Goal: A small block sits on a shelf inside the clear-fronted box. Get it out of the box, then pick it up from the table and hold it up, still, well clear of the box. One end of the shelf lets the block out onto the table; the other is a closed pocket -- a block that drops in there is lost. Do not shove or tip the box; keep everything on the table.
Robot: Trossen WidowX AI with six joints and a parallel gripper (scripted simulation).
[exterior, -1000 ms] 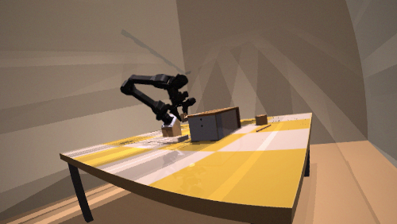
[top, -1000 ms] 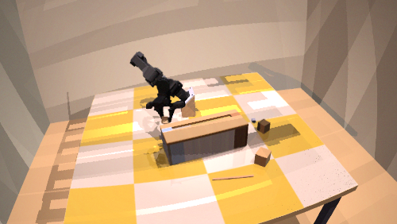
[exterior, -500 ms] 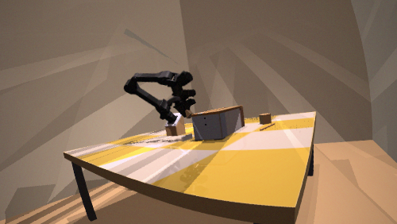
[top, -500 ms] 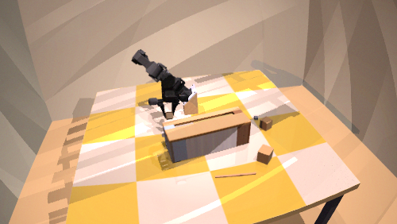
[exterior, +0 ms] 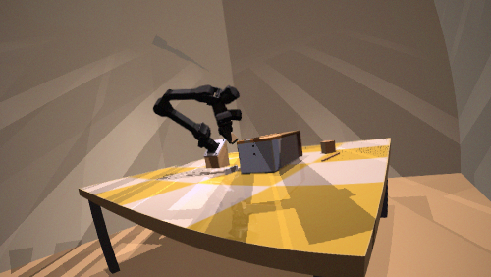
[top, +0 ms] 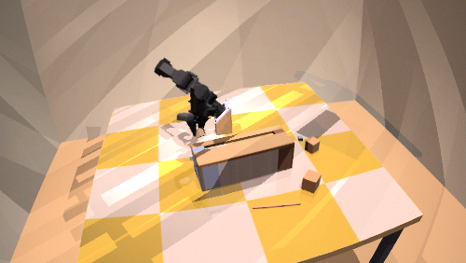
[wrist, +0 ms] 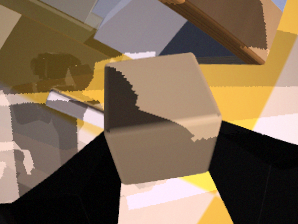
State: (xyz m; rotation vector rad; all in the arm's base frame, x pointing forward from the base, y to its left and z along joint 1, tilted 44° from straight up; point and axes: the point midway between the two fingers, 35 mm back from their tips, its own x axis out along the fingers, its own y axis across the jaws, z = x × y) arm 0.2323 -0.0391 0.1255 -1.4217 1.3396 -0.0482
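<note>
The small tan block (top: 200, 132) (exterior: 234, 138) (wrist: 162, 95) is between the fingers of my gripper (wrist: 156, 130), which is shut on it. In the wrist view it fills the middle, with a black finger on each side. The box (top: 242, 148) (exterior: 260, 158) (wrist: 140, 31) stands upright on the table, with a wooden top, a slot along the top and a clear front. The block is outside the box, off the ground, beyond its left end in the top view. In the exterior view it hangs close to the box's top left corner, about level with the top.
Two wooden cubes (top: 311, 145) (top: 310, 181) stand right of the box, with a small dark piece (top: 300, 138) near the farther one. A thin stick (top: 276, 205) (exterior: 330, 156) lies in front of the box. The arm's wooden base (top: 224, 122) (exterior: 216, 160) is behind the box.
</note>
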